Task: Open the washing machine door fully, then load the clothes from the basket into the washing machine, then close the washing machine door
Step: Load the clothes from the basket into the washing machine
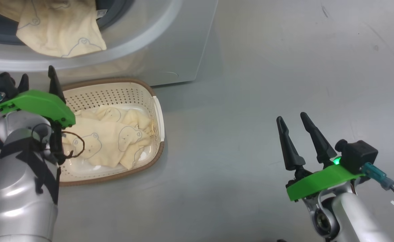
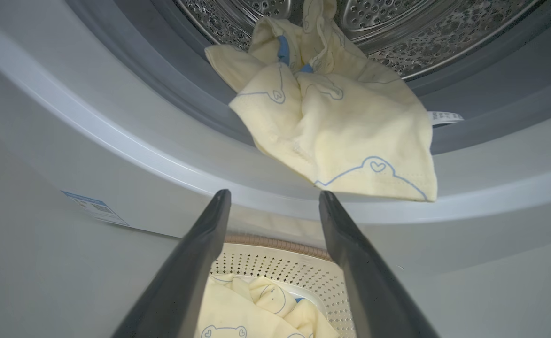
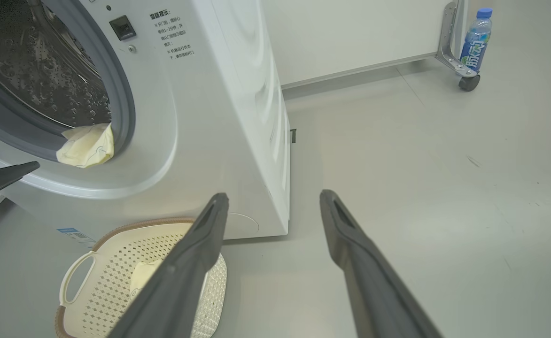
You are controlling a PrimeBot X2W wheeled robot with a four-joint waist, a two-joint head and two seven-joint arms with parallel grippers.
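Hanging garment (image 2: 341, 136) at washing machine (image 3: 219, 94) rim; clothes (image 1: 109, 141) in basket (image 1: 116, 92).

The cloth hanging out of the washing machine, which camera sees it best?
The left wrist view: the cloth lies spread in mid-picture, draped from the drum over the washing machine's rim, bear prints sharp. The head view has it cut by the top edge; the right wrist view catches a small, distant corner.
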